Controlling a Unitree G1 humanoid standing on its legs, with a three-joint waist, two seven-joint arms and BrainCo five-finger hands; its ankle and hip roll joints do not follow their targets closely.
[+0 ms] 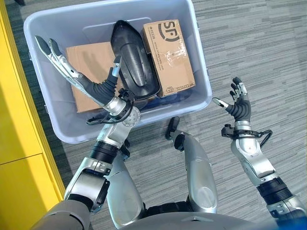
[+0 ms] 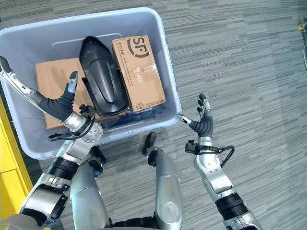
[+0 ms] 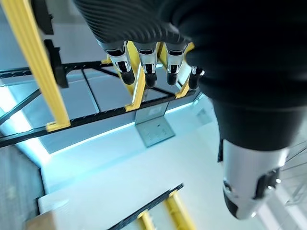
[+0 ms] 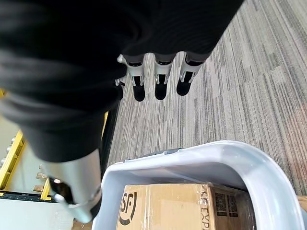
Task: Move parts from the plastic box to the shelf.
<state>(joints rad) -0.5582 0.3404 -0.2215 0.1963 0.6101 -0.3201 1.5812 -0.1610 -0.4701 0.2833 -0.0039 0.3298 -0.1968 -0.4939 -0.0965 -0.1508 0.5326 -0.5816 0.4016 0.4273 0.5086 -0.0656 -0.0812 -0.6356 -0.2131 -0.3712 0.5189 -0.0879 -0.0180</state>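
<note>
plastic box (image 1: 201, 103), pale grey-blue, sits on striped grey carpet (image 1: 259, 52) straight ahead of the robot. inside it: 1 flat cardboard box (image 1: 88, 57) lying toward the left side, 1 printed cardboard box (image 1: 168, 55) toward the right, and 1 black moulded part (image 1: 134, 60) lying between them, leaning over the flat box's edge and touching the printed box's side.

left hand (image 1: 76, 76) is raised above the box's left half, over the flat cardboard box, fingers straight and stretched toward the far-left corner, thumb standing apart. nothing in it. its wrist view looks past the fingers (image 3: 146, 72) at yellow shelf posts (image 3: 38, 72) and dark cross-rails.

right hand (image 1: 238, 103) hangs over the carpet just beside the box's near-right corner, outside the rim, fingers spread and relaxed, thumb pointing toward the box wall. empty. its wrist view shows the box rim (image 4: 240, 158) and the printed cardboard box (image 4: 192, 206) under it.

yellow panel (image 1: 19, 143) runs along the left edge of the eye view.
</note>
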